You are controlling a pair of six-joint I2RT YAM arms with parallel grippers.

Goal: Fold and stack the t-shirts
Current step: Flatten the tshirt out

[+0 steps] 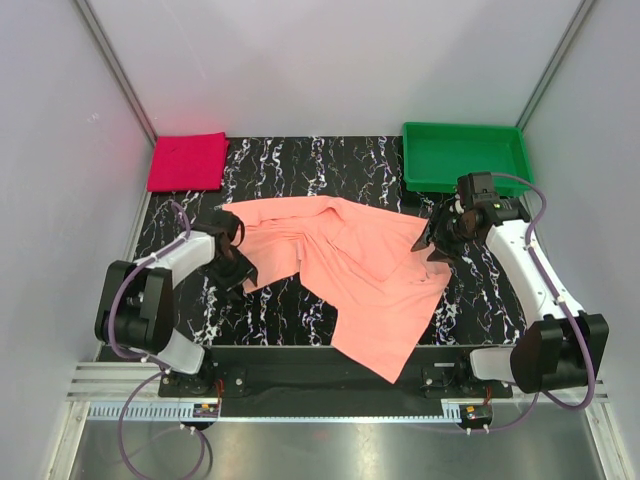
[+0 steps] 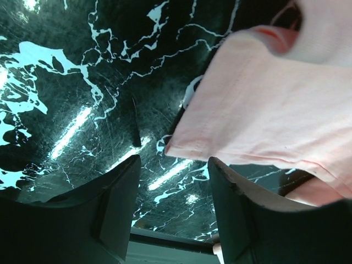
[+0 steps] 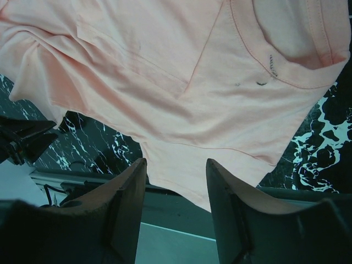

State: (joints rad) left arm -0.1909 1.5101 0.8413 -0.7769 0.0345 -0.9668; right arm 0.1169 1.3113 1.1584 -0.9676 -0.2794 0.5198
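The salmon-peach t-shirt (image 1: 350, 270) lies spread and rumpled across the middle of the black marble table, one end hanging over the near edge. The magenta-red t-shirt (image 1: 187, 161) sits folded at the back left corner. My left gripper (image 1: 232, 255) is at the salmon shirt's left edge; in the left wrist view the gripper (image 2: 173, 165) is open, nothing between its fingers, and a hemmed corner of the shirt (image 2: 264, 110) lies just past the right fingertip. My right gripper (image 1: 440, 240) hovers at the shirt's right edge. In the right wrist view it (image 3: 176, 165) is open above the shirt (image 3: 181, 71).
A green plastic tray (image 1: 465, 155) stands at the back right, just behind the right gripper. Grey walls close in the table on the left, back and right. A metal rail runs along the near edge by the arm bases.
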